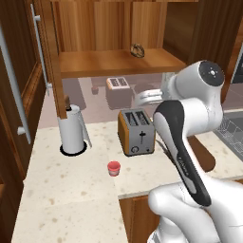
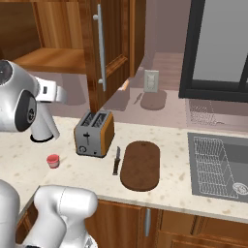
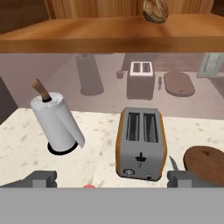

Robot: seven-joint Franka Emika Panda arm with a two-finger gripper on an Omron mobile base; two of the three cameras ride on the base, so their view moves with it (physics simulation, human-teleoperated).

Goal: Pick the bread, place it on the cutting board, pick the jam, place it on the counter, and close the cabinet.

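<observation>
The bread [image 1: 137, 50], a small dark knotted lump, lies on the shelf of the open cabinet [image 1: 114, 61]; in the hand view the bread [image 3: 156, 9] is at the top edge. The red jam [image 1: 113, 168] stands on the counter [image 1: 71, 190] in front of the toaster, and its jar top [image 3: 89, 187] peeks between my fingertips. The oval cutting board [image 2: 140, 164] lies bare to the right of the toaster. My gripper [image 3: 112, 179] hangs open and empty above the toaster, below the shelf, and the gripper [image 1: 144, 98] is level with the shelf's underside.
A toaster [image 1: 136, 131] stands mid-counter with a paper towel roll [image 1: 72, 129] to its left. A knife [image 2: 116, 160] lies between toaster and board. The cabinet door [image 2: 104, 48] juts open above the toaster. A sink [image 2: 218, 164] is at the right.
</observation>
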